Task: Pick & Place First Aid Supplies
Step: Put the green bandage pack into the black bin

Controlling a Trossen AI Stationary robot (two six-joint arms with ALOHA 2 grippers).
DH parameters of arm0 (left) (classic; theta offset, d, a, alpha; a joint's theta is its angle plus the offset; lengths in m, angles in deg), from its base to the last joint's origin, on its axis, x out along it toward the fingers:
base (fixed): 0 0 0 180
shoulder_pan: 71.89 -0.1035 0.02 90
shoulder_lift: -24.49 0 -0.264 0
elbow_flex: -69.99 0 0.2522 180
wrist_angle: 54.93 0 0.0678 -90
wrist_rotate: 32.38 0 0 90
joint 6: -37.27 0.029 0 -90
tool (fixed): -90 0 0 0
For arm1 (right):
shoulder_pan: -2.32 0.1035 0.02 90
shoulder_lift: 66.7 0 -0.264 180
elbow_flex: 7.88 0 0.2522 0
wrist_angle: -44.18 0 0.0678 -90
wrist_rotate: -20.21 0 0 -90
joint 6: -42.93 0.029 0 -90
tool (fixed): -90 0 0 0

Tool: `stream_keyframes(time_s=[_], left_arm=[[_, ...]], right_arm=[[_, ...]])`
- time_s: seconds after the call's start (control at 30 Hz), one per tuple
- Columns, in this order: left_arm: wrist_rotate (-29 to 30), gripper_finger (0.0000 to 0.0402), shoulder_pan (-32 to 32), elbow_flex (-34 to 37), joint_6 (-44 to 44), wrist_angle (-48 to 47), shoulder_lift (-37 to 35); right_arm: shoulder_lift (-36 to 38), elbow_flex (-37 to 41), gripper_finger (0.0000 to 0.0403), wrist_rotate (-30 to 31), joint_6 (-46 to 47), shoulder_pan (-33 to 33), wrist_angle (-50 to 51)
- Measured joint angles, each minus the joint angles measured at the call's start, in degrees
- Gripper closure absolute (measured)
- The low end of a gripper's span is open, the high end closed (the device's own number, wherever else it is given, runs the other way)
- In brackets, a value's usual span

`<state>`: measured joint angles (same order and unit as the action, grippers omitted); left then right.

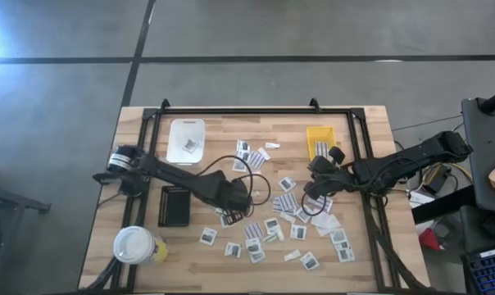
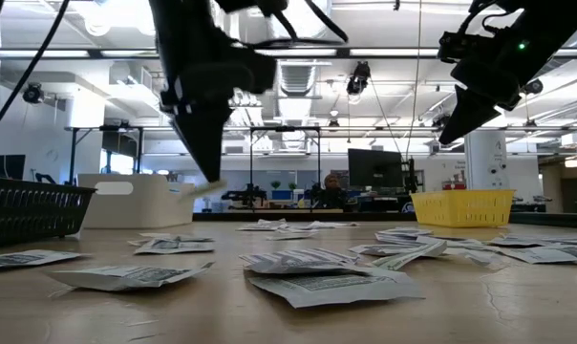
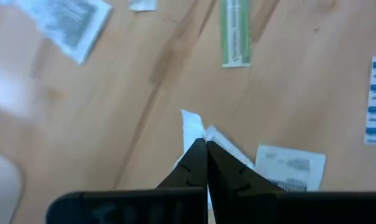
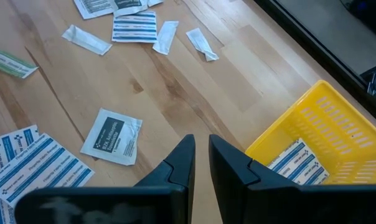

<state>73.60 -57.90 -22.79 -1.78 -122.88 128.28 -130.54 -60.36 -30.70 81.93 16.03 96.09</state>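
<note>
Packets lay scattered over the counter, most of them between the two arms. The left hand was pinched fully together on a small white packet, lifted above the wood. The right hand hovered beside the yellow tray, fingers narrowly apart and holding nothing, with striped strips already inside. The thin packet was gripped only at its edge, so it could slip free during transport and drop short of a tray.

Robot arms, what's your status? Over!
Left gripper jaws shut on white packet. Right gripper empty, jaws slightly apart, near yellow tray. Nothing blocking.
</note>
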Motion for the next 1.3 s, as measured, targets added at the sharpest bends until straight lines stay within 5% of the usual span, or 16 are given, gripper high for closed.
stream_keyframes(time_s=[0.8,1.3], left_arm=[[-6.1,0.0402,6.9,0.6,-26.0,-28.4,-13.9],[-13.5,0.0402,12.2,10.4,-38.1,-27.7,-14.0]], right_arm=[[0.0,0.1,0.036,0.0,0.0,0.0,-0.1],[0.0,0.2,0.036,0.0,0.0,0.0,-0.3]])
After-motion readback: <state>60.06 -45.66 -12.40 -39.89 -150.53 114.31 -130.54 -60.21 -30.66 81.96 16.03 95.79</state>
